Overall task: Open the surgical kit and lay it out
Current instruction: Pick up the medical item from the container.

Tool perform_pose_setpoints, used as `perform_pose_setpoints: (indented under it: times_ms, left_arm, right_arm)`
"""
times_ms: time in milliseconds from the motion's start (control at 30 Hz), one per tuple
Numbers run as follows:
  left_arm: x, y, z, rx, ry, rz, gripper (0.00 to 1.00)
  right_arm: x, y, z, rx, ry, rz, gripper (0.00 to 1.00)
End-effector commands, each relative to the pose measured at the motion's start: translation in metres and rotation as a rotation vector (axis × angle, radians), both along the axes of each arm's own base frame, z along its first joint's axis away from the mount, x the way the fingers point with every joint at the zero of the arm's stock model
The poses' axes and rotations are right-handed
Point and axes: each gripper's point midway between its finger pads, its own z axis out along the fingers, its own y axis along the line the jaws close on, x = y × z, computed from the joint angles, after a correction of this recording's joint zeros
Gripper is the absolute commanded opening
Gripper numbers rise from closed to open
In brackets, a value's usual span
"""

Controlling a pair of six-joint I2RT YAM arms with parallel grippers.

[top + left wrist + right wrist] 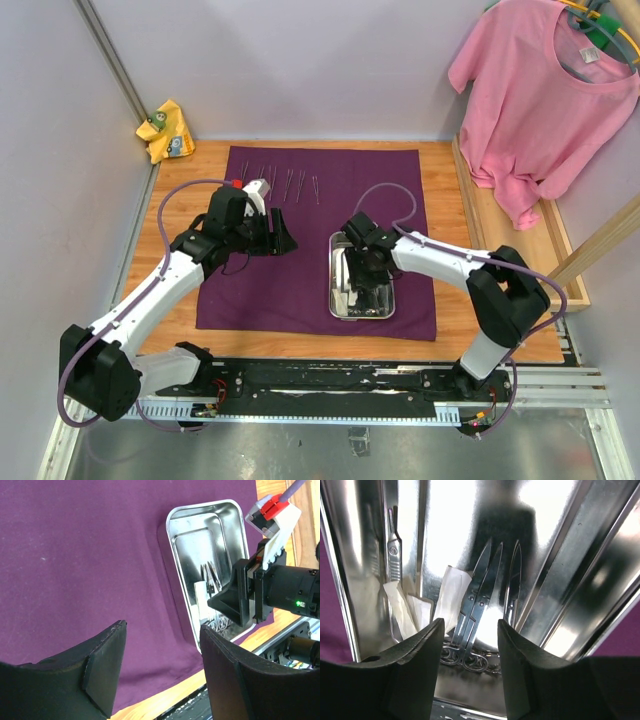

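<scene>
Top external view shows a yellow rag far off in the left back corner, off the wooden table. Next comes the left gripper, which hangs over the left half of the purple cloth. Its fingers are spread apart and nothing is between them (the left wrist camera looks across the cloth to the tray and the right gripper). The cloth is opened out flat on the table.

Along the far edge of the cloth, a few thin metal tools lie side by side in a row, just past the left gripper.

More to the right, the shiny steel tray sits on the right half of the cloth, near the front edge. The right gripper is down inside the tray. Its fingers are apart, one on each side of a pair of scissors that lies flat on the tray floor. The fingers do not look like they are squeezing the scissors. To the left of the scissors are small folded bits of white gauze and a slim metal handle by the tray wall. One more pointed tool lies just right of the scissors.

Far to the right, a pink T-shirt hangs up past the table
</scene>
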Motion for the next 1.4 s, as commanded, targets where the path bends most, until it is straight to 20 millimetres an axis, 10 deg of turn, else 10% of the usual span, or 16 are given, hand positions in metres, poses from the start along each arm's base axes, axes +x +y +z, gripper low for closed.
perform_pose_setpoints:
  times_ms: [0, 767, 1367]
  left_arm:
    - [-0.001, -0.007, 0.001, -0.010, -0.011, -0.043, 0.65]
    - [-0.002, -0.008, 0.003, -0.014, -0.014, -0.051, 0.65]
    - [-0.002, -0.008, 0.004, -0.015, -0.016, -0.048, 0.65]
  right_arm:
    - [0.006, 0.005, -0.003, -0.031, -0.011, -0.017, 0.46]
    - [0.004, -0.003, -0.030, -0.099, 0.032, -0.056, 0.10]
    - [0.019, 0.002, 0.030, -0.028, -0.094, -0.043, 0.01]
